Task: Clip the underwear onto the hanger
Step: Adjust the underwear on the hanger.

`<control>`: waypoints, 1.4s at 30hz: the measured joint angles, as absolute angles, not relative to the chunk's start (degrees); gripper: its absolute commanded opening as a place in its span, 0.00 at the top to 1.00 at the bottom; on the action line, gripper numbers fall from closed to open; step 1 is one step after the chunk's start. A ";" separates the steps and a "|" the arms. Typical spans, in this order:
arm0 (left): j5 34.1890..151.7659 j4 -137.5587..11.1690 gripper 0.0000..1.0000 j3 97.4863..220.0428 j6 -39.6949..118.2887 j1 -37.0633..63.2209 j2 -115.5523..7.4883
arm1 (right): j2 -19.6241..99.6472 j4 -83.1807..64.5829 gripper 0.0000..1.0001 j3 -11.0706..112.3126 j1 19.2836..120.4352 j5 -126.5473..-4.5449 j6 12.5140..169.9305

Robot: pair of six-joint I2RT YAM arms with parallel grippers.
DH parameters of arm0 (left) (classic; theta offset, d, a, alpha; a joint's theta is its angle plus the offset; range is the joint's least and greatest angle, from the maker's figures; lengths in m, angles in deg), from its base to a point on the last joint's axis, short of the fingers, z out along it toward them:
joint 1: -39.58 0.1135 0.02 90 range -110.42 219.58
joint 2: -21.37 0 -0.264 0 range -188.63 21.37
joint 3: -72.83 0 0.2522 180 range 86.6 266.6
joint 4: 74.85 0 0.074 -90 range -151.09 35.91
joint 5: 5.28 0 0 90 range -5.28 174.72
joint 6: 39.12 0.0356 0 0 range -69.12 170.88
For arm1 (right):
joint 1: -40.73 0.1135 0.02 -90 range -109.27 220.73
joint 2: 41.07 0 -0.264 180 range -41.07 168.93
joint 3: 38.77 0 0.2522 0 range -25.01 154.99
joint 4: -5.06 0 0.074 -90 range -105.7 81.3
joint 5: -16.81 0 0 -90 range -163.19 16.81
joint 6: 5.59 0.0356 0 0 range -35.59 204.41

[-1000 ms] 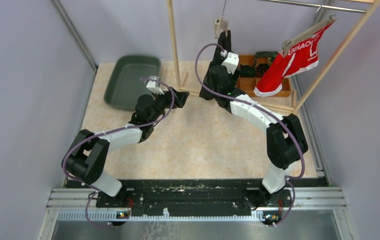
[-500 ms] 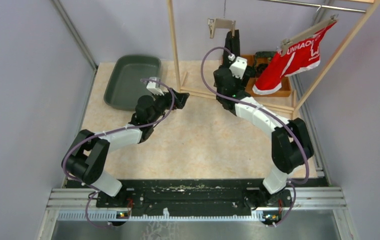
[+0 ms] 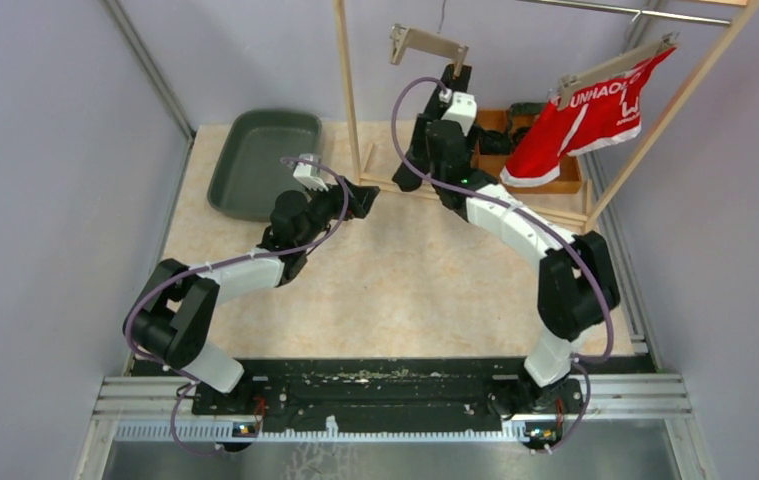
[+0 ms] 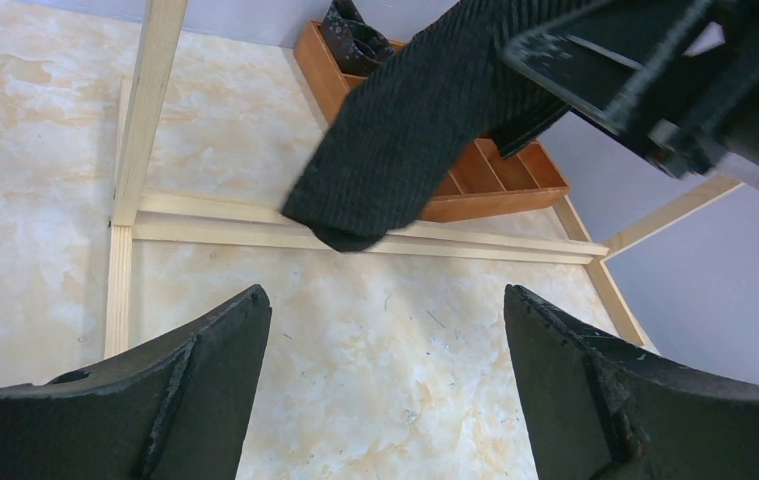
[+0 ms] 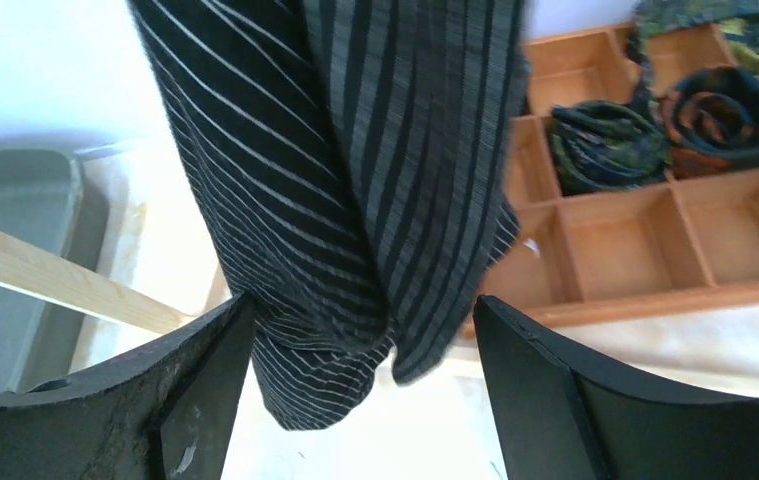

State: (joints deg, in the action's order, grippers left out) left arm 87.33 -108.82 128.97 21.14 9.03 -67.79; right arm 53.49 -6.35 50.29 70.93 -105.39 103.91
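Note:
The black striped underwear (image 5: 355, 180) hangs down just in front of my right gripper (image 5: 363, 303), whose jaws stand wide open on either side of its lower end without gripping it. It also shows in the left wrist view (image 4: 405, 130), slanting down from the upper right. The wooden hanger (image 3: 425, 43) hangs tilted from a wire just above my right gripper (image 3: 453, 78). I cannot tell whether a clip holds the cloth. My left gripper (image 4: 385, 290) is open and empty over the table, also seen from above (image 3: 363, 197).
Red underwear (image 3: 595, 112) hangs on a second hanger at the right. A wooden compartment tray (image 3: 540, 175) with rolled cloths sits under it. A green bin (image 3: 260, 160) lies at the back left. The wooden rack's post (image 3: 347, 90) and base rail (image 4: 375, 240) stand between the arms.
The hanger has swung round and its free end has moved left and up. My right gripper swung right, then back left beneath it. The left arm has not moved.

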 measured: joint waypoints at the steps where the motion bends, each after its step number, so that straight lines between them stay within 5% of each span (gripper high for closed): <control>1: 87.33 -108.84 0.10 128.97 21.14 9.03 -67.79 | 55.31 -6.44 0.21 52.20 70.93 -104.58 103.59; 12: 87.35 -108.86 0.10 128.97 21.14 9.03 -67.79 | 64.51 -10.42 0.23 60.70 70.08 -105.17 102.69; 23: 87.68 -108.86 0.10 128.97 21.16 9.03 -67.79 | 48.86 -11.36 0.23 45.90 71.65 -108.58 102.25; 33: 87.57 -108.66 0.10 128.97 21.34 9.03 -67.79 | 38.70 -5.59 0.25 41.99 78.58 -95.03 99.92; 42: 86.89 -108.47 0.09 128.75 21.75 9.03 -66.90 | 51.02 -0.37 0.25 47.26 78.60 -80.98 97.38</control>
